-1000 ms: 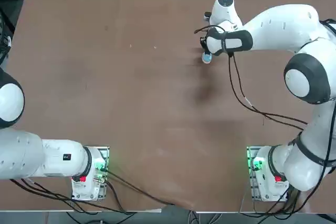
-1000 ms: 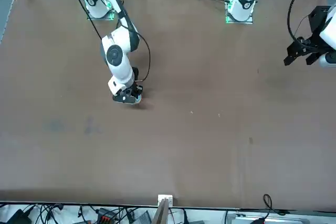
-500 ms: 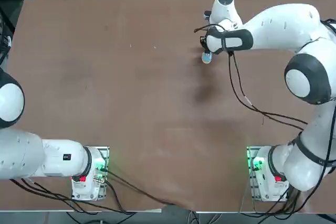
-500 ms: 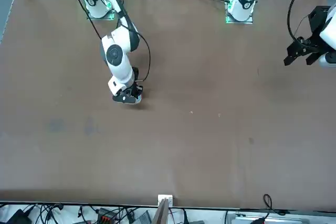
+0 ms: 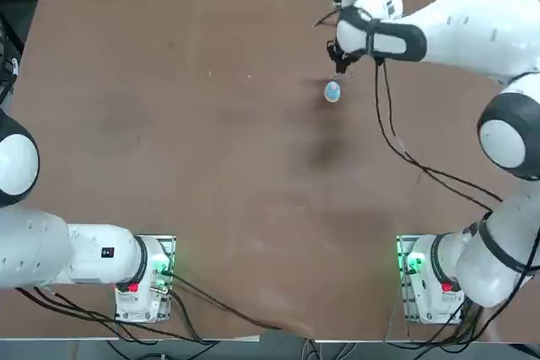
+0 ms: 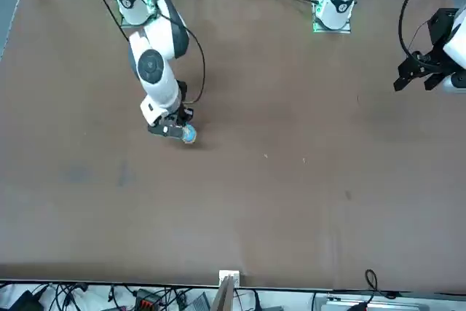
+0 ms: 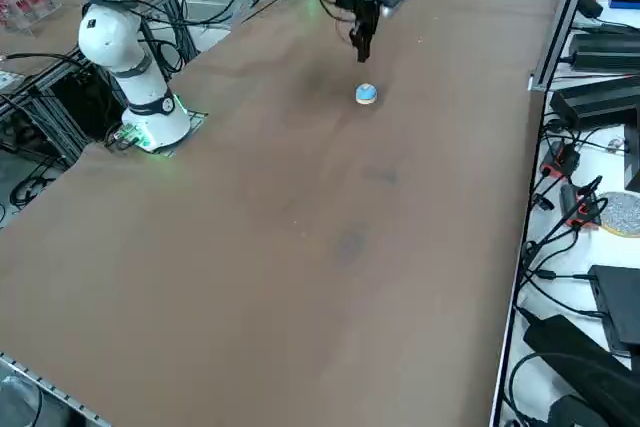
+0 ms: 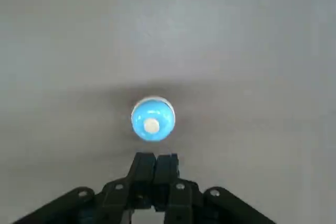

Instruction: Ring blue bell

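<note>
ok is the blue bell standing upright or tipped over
Upright: the blue bell sits base down on the table, its pale top button facing up toward the right gripper, raised above the tabletop.

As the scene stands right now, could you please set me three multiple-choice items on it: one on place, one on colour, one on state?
1. Where is the right tool?
A) Over the left arm's base
B) Raised off the table, near the bell
C) Beyond the table's far edge

2. What colours does the bell show?
A) Light-blue dome, whitish button
B) Red dome, black button
C) Green all over

3. How do the right tool's fingers stand?
A) Spread wide
B) Clamped on the bell
C) Shut, holding nothing

1: B, as the right side view shows the tool above the surface with the bell close by.
2: A, as the wrist view shows a pale button on a light-blue dome.
3: C, as the wrist view shows the fingers together and the bell apart from them.
</note>
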`<action>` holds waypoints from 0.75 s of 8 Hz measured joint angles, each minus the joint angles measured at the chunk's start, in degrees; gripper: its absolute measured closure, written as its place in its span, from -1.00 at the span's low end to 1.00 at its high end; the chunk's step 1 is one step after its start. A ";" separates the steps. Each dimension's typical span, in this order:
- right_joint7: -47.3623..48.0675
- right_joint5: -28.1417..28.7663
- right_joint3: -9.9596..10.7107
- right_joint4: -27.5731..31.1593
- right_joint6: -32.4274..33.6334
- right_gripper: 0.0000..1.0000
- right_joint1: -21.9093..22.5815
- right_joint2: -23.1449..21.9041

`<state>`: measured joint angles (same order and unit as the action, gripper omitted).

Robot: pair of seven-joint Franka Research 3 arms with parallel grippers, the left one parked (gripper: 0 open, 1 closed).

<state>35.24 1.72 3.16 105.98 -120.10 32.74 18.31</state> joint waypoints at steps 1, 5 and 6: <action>-0.06 0.00 0.19 -2.13 4.70 0.97 -0.59 -1.48; -5.67 0.00 0.68 -9.07 16.75 0.66 -6.88 -4.86; -7.29 -0.01 0.73 -10.09 18.47 0.31 -8.82 -5.42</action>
<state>27.95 1.70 3.88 95.89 -101.63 23.92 12.89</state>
